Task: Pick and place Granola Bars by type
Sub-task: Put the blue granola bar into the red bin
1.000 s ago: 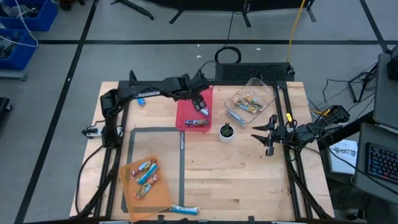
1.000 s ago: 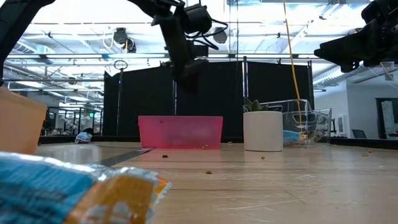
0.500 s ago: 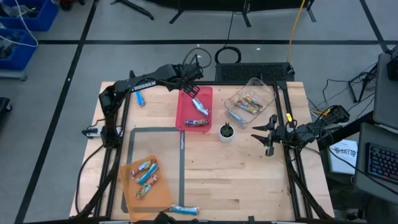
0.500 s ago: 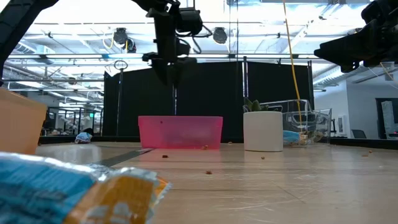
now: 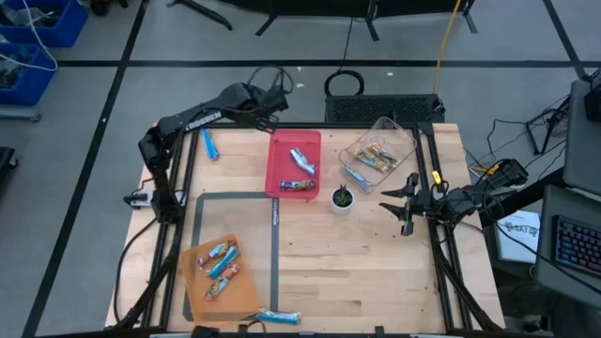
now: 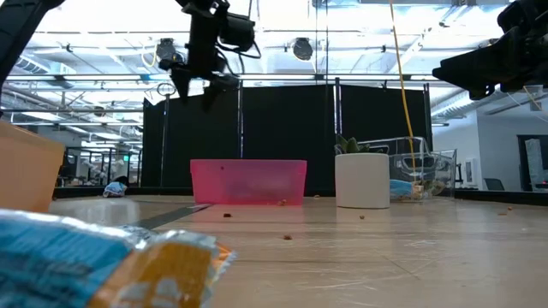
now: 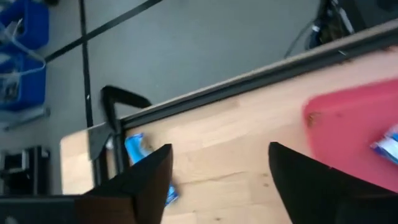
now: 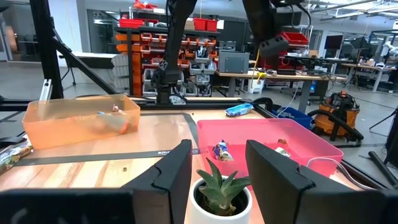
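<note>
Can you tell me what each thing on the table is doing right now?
Left gripper: open, empty, above the table's far left.
Right gripper: open, empty, waiting at the right side.
Pink bin: two bars inside.
Orange bin: several bars inside.
Clear bin: bars inside.
Potted plant: upright.

We are looking down on a grey floor [image 5: 84, 113] crossed by dark tape lines [image 5: 113, 89], with blue storage bins [image 5: 33, 38] sitting at its far left corner. A yellow cable [image 5: 446, 33] is hanging down from above behind the wooden table [image 5: 357, 272], and a keyboard [image 5: 573, 246] is lying on a desk at the right. Level with the tabletop, we are facing black curtain panels [image 6: 282, 137] standing under bright ceiling lights [image 6: 111, 38]. Further off, red shelving [image 8: 186, 46] is holding bins, and workbenches [image 8: 292, 78] are lining the room.
</note>
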